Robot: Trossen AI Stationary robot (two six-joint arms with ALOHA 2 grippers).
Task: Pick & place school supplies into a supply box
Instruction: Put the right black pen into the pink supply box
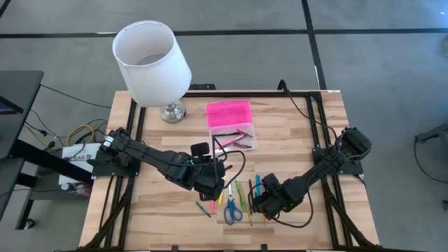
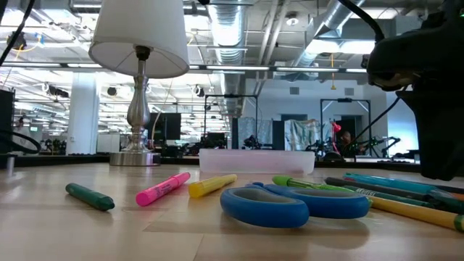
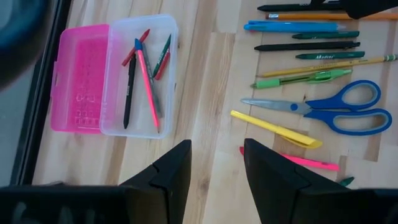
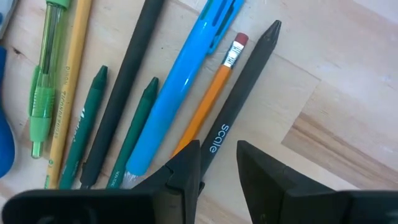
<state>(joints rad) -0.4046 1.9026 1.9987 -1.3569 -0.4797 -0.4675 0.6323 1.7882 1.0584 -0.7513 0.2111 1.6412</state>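
The right pincer (image 4: 217, 163) hangs low over the row of pens near the front of the tabletop (image 1: 294, 133), its fingers parted by a narrow gap that straddles a black pen marked "scale" (image 4: 239, 93). From where I stand I cannot tell whether the pads have bitten yet; the pen lies flat on the wood and does not look lifted. An orange pencil (image 4: 211, 93) lies touching it on one side, and beyond that a fat blue pen (image 4: 180, 81), so the finger on that side has hardly any room.

To do this well, I would keep the fingers square to the black pen's length, sink until the tips meet the wood, and close only on that one barrel, watching that the orange pencil is not dragged along. A grip near the pen's middle should stop it tipping when raised.

The supply box (image 1: 236, 133) sits open farther back on the tabletop, its pink lid (image 1: 228, 113) folded away and a few pens already in the clear base. The left pincer (image 3: 214, 168) hovers between the box and the blue scissors (image 3: 323, 109), fingers spread and empty, right on the path to the box, so the carry should swing clear of it.
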